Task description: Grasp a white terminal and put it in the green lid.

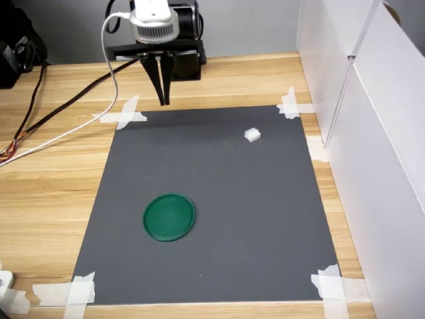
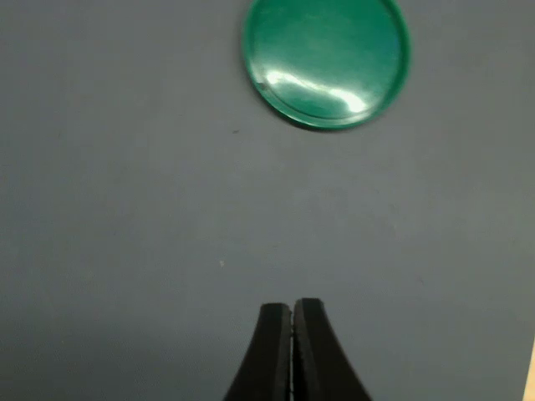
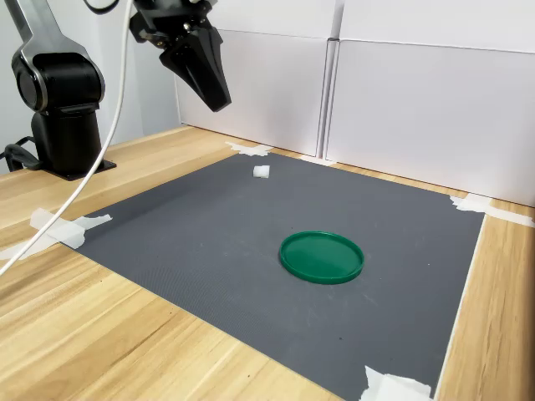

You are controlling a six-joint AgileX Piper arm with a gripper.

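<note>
white terminal (image 1: 252,135) escapes the wrist view, which shows closed end effector (image 2: 292,311), green lid (image 2: 326,60).

The flat round dark-green plastic lid (image 2: 327,58) is smooth and glossy, throwing bright white glare streaks in the wrist view. It lies on a dark grey matt sheet (image 1: 219,219) with a fine, slightly grainy texture and no shine. The tiny white plastic terminal block (image 1: 252,135) looks dull and faintly translucent. The light wooden tabletop (image 3: 109,334) shows streaked grain with a soft satin sheen. Strips of white papery tape (image 1: 126,114) are matt and creased. The black gripper (image 2: 292,317) has smooth fingers with a low sheen. The white wall panels (image 3: 418,109) look smooth and matt
</note>
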